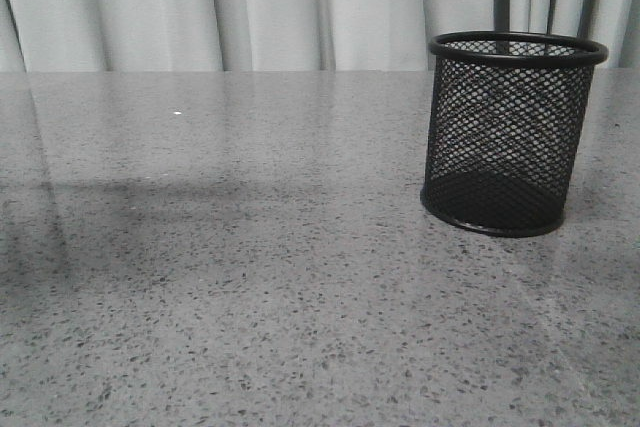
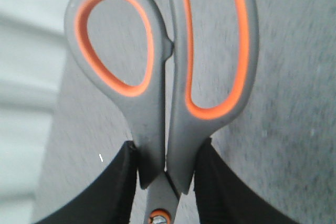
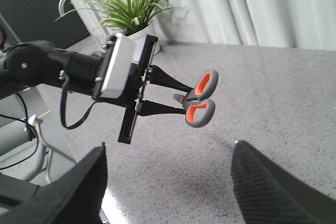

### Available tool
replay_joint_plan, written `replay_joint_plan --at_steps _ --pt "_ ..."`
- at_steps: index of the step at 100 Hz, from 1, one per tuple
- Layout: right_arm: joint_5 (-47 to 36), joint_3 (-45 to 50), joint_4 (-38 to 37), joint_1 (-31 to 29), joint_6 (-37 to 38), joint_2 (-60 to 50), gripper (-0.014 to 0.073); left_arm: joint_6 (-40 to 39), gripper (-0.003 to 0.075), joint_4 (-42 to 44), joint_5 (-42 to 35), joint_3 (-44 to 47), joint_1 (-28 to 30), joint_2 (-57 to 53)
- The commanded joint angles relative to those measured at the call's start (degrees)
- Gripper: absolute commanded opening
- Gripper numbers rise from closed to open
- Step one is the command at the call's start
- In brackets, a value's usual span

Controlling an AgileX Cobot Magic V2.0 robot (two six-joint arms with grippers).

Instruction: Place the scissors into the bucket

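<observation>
The bucket [image 1: 512,132] is a black wire-mesh cup standing upright at the right of the grey speckled table; it looks empty. My left gripper [image 2: 167,169] is shut on the scissors [image 2: 163,72] just below their grey, orange-lined handle loops; the blades are hidden. The right wrist view shows the left gripper [image 3: 176,98] holding the scissors [image 3: 199,98] in the air above the table. My right gripper [image 3: 168,177] is open and empty above bare table. Neither gripper shows in the front view.
A potted green plant [image 3: 134,6] stands at the table's far edge behind the left arm [image 3: 52,72]. White curtains [image 1: 250,2] hang behind the table [image 1: 250,277]. A cable loops under the left arm.
</observation>
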Motion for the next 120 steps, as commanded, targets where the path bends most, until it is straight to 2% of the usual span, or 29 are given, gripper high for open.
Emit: replay_joint_plan --at_steps 1,19,36,56,71,79,100,120 --pt "0.1 -4.6 3.7 0.1 -0.6 3.5 0.0451 -0.4 0.0092 -1.1 -7.1 -1.6 -3.9 -2.2" --pt "0.5 -9.1 3.7 0.1 -0.6 9.3 0.0452 -0.4 0.0092 -1.1 -9.3 -1.6 -9.7 -2.7" --pt "-0.5 -9.8 3.0 2.1 -0.5 12.9 0.0452 -0.4 0.0092 -1.1 -11.7 -1.6 -11.5 -2.7" --pt "-9.0 -9.8 0.5 11.5 -0.4 17.7 0.0452 -0.4 0.0092 -0.7 -15.5 -1.6 -11.5 -2.7" --pt "-18.5 -10.0 -0.9 19.1 -0.4 21.8 0.0452 -0.4 0.0092 -0.4 -16.2 -1.6 -11.5 -2.7" --pt "-20.5 -11.1 -1.5 23.1 -0.4 24.9 0.0452 -0.4 0.0092 0.2 -16.2 -1.6 -11.5 -2.7" --pt "-20.8 -17.3 -1.5 27.4 -0.4 33.1 0.0454 -0.4 0.0092 0.5 -16.2 -1.6 -11.5 -2.7" --pt "-20.9 -21.0 -1.5 27.9 -0.4 37.5 0.0447 -0.4 0.0092 0.5 -16.3 -1.6 -11.5 -2.7"
